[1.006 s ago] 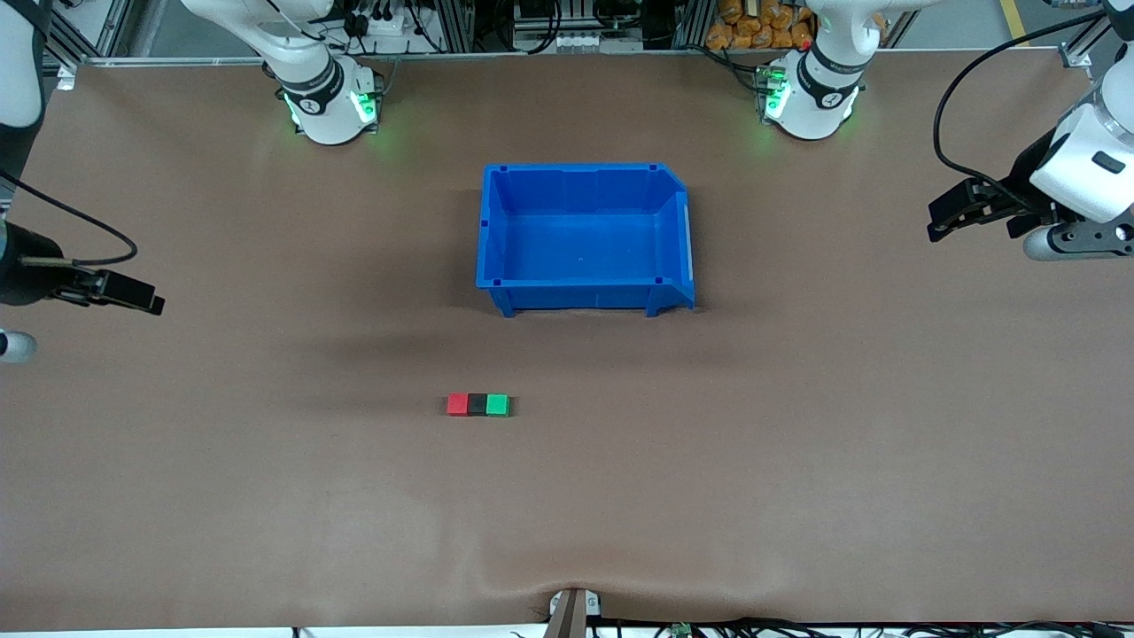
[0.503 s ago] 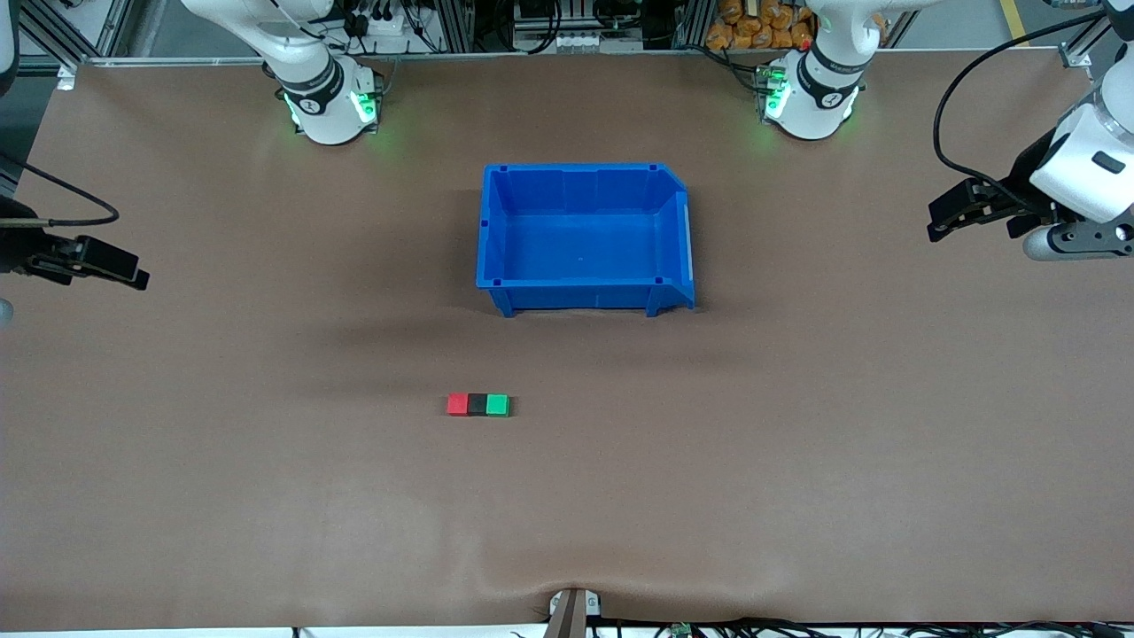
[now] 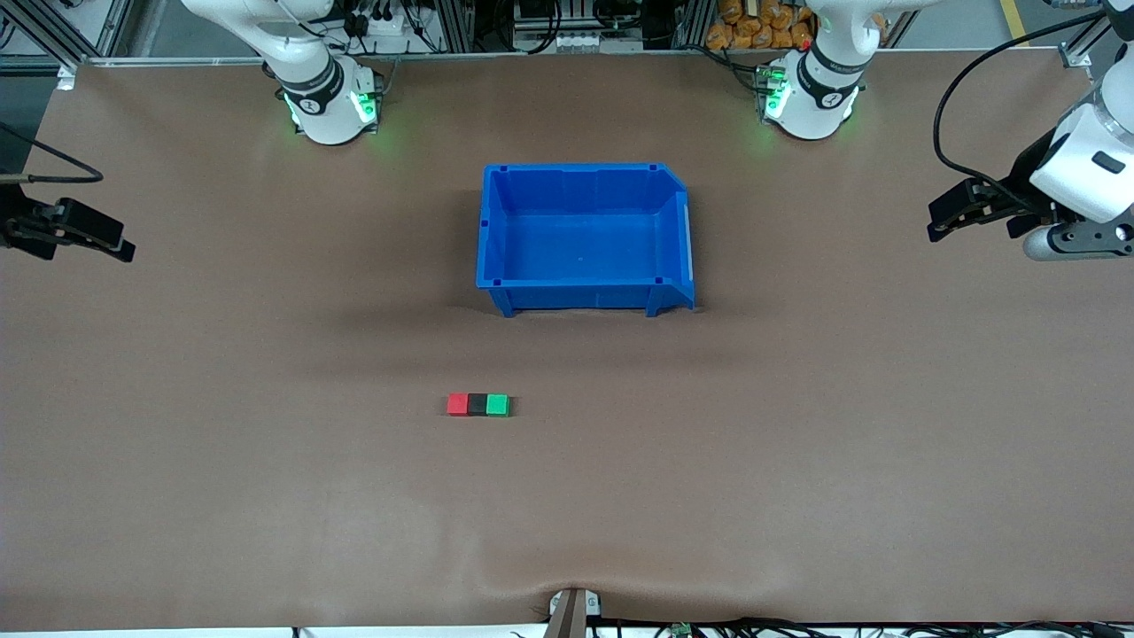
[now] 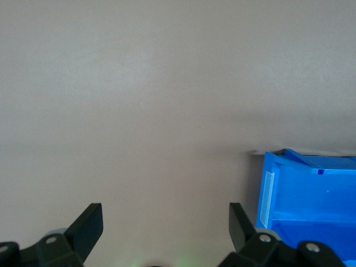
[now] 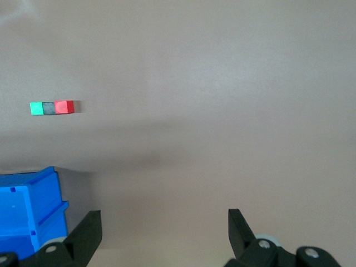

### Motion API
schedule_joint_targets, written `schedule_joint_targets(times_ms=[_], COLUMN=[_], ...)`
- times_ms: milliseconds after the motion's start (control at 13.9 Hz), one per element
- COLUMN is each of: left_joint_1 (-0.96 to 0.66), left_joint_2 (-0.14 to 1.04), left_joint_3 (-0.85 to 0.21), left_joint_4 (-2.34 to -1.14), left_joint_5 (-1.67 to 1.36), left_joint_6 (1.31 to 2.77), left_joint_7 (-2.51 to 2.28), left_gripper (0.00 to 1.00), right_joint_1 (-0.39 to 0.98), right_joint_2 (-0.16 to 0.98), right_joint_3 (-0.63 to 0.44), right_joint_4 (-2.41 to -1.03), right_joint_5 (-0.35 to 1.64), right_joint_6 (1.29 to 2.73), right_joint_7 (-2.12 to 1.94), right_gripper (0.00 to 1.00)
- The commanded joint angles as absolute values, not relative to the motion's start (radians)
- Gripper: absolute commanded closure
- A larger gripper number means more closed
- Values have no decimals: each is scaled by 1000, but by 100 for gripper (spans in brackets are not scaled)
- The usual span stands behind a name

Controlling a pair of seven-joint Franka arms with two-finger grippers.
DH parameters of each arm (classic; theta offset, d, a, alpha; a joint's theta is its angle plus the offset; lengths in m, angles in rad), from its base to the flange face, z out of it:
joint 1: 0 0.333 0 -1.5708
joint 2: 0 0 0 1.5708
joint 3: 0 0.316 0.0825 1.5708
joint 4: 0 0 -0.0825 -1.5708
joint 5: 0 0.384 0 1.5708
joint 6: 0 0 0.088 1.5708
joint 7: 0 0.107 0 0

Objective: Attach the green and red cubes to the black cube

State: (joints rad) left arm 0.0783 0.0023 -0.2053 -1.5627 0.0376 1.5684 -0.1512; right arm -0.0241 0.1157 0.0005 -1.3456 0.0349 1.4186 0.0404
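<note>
The red cube [image 3: 457, 405], the black cube [image 3: 477, 405] and the green cube [image 3: 498, 405] lie touching in one row on the table, black in the middle, nearer to the front camera than the blue bin. The row also shows in the right wrist view: green cube [image 5: 36, 108], black cube [image 5: 49, 107], red cube [image 5: 64, 107]. My right gripper [image 3: 124, 250] is open and empty over the right arm's end of the table. My left gripper [image 3: 935, 229] is open and empty over the left arm's end.
An empty blue bin [image 3: 490, 230] stands mid-table between the arm bases and the cube row; it also shows in the left wrist view [image 4: 272, 192] and the right wrist view [image 5: 47, 192].
My right gripper has drawn away from the cubes toward the right arm's end of the table and toward the bases. The cubes and the left arm have not moved.
</note>
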Motion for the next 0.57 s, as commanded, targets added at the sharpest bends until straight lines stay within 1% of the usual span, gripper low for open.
schedule_joint_targets(times_ms=[0,287,503], left_joint_1=[81,81,83], left_joint_2=[-17,-17,-17], left_joint_3=[-209,-209,-209], left_joint_4=[-1577,-1577,-1577], left_joint_5=[35,35,35], left_joint_6=[1565,1565,1565], left_joint_7=[-164,-164,-163], left_gripper=[0,0,0], right_joint_1=[-48,-48,-45], right_joint_2=[45,-29,-41], right_joint_3=[15,15,21], right_joint_4=[-1417,-1471,-1500], right_joint_5=[17,15,-3], right_joint_6=[1424,1413,1425], right_joint_7=[21,21,23], right_gripper=[0,0,0])
